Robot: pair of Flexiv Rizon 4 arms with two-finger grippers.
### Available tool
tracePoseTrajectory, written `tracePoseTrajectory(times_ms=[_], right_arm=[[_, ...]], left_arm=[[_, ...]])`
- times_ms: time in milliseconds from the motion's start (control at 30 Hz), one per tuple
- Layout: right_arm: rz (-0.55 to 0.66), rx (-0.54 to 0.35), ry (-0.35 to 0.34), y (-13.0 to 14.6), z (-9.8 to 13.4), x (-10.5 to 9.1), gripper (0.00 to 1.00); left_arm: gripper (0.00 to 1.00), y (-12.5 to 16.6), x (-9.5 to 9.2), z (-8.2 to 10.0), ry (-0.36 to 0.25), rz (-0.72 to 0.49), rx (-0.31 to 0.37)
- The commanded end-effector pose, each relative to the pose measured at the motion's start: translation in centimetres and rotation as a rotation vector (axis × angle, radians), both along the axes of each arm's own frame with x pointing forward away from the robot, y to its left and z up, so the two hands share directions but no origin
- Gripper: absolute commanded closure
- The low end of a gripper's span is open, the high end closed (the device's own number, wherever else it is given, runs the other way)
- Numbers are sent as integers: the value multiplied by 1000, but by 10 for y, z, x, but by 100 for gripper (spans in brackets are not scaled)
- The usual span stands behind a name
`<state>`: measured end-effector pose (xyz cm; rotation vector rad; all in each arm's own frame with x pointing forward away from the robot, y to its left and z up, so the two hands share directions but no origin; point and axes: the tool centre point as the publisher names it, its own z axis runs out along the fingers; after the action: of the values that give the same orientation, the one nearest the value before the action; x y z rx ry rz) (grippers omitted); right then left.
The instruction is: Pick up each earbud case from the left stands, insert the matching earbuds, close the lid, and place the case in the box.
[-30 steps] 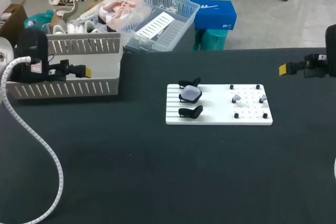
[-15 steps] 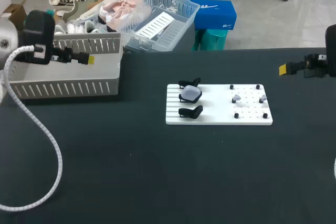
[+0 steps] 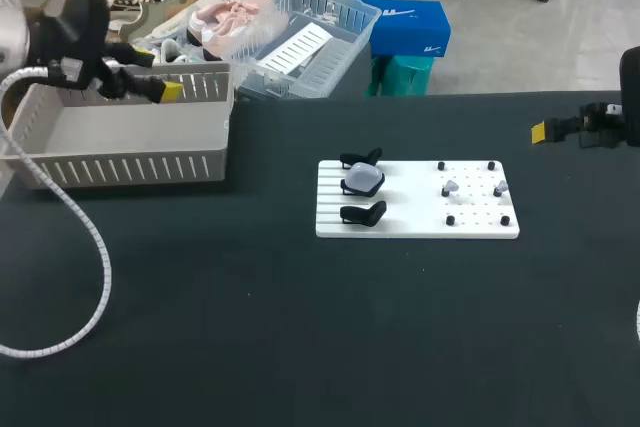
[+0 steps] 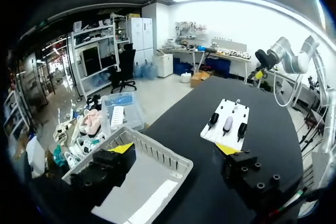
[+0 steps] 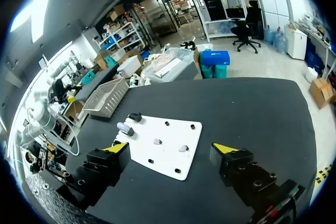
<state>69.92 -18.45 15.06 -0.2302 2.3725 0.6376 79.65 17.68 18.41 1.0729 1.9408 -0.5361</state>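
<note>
Hovering over the grey box, my left gripper is spread open and empty; my right gripper, open too, hangs far off. One pale case sits on the white board, its earbuds near it on the same board. I judge this case is all left to do.

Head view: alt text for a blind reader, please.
A white board holds a pale case at its left and two earbuds among pegs at its right. The left gripper is over a grey box; the right gripper is far right.
</note>
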Motion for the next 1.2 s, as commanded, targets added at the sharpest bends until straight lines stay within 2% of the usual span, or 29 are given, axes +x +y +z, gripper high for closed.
tracePoseTrajectory(times_ms=[33, 133, 233, 433, 633, 800, 933, 1100, 1200], right_arm=[[4, 2, 0, -1, -1, 1, 0], [4, 2, 0, -1, -1, 1, 0], [4, 2, 0, -1, -1, 1, 0], [4, 2, 0, -1, -1, 1, 0], [4, 2, 0, -1, -1, 1, 0], [4, 2, 0, -1, -1, 1, 0], [4, 2, 0, -1, -1, 1, 0], [4, 2, 0, -1, -1, 1, 0], [4, 2, 0, -1, -1, 1, 0]], left_arm=[[0, 2, -10, -6, -276, -670, -114], [0, -7, -20, -16, -290, -757, -112], [0, -16, -25, -20, -270, -809, -142], [0, -41, -25, -36, -286, -818, -136], [0, -74, -24, -46, -250, -760, -137], [0, -93, -30, -51, -245, -727, -129], [0, -110, -33, -61, -236, -667, -87], [0, -128, -36, -71, -188, -576, -42], [0, -135, -38, -75, -187, -521, -21]])
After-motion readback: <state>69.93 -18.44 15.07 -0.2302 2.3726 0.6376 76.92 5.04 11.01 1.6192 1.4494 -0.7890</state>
